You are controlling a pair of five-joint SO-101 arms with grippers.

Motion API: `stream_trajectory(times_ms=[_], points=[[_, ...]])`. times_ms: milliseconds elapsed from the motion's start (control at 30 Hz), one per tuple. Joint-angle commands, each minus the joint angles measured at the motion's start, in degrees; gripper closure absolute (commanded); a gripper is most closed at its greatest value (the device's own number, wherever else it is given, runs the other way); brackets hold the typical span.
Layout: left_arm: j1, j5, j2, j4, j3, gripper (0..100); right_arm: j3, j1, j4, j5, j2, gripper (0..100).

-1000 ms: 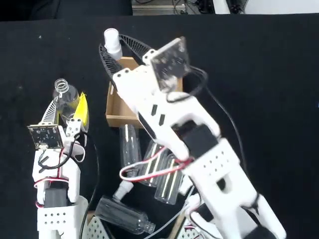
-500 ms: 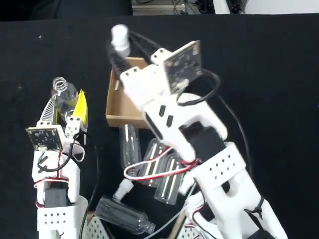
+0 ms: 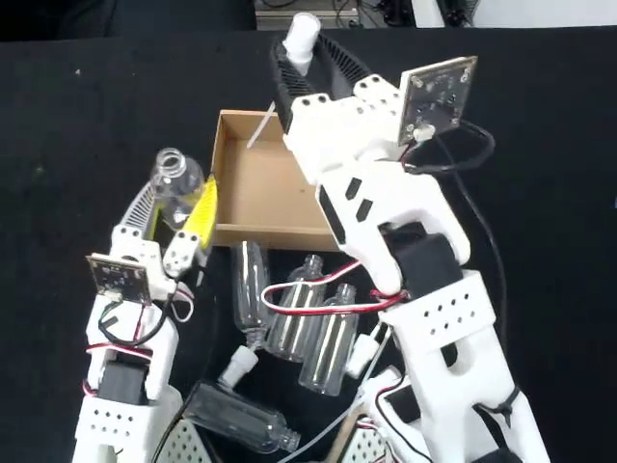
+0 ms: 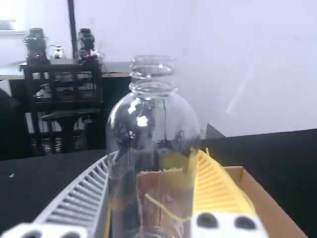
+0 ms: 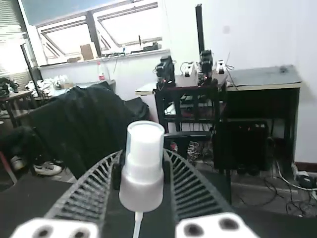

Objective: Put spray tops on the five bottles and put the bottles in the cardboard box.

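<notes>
My left gripper (image 3: 178, 198) is shut on a clear open-necked bottle (image 3: 176, 183) held upright just left of the cardboard box (image 3: 253, 231); in the left wrist view the bottle (image 4: 152, 148) stands between a grey finger and a yellow finger (image 4: 214, 183). My right gripper (image 3: 304, 53) is shut on a white spray top (image 3: 302, 37) raised beyond the box's far edge, its dip tube (image 3: 258, 128) hanging toward the box. The right wrist view has the spray top (image 5: 143, 168) clamped between the ribbed black fingers (image 5: 190, 191). The box is empty.
Three clear bottles (image 3: 294, 318) lie side by side just in front of the box, under the right arm. Another bottle (image 3: 236, 417) lies near the table's front edge. Loose white spray tops (image 3: 239, 364) rest among them. Red and white cables hang from both arms.
The right arm swung right and farther back, carrying the spray top off the box's left corner. The left arm shifted right with its bottle, closer to the box's left wall.
</notes>
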Motion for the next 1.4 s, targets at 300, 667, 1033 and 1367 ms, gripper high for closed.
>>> stream_trajectory(times_ms=[300, 667, 1033, 1367], points=[[10.86, 0.53, 0.09, 0.88, 1.36, 93, -7.69, -1.58, -2.11, -0.35, -2.86, 98.7], [11.65, 0.26, 0.09, 0.88, 1.36, 93, -2.24, -6.07, -2.02, -0.09, -13.05, 98.8], [11.65, 0.26, 0.09, 0.88, 1.36, 93, -1.71, -9.58, 3.6, 5.27, -12.0, 98.8], [11.65, 0.26, 0.09, 0.88, 1.36, 93, -1.45, -11.6, 6.07, 7.56, -12.18, 98.8]])
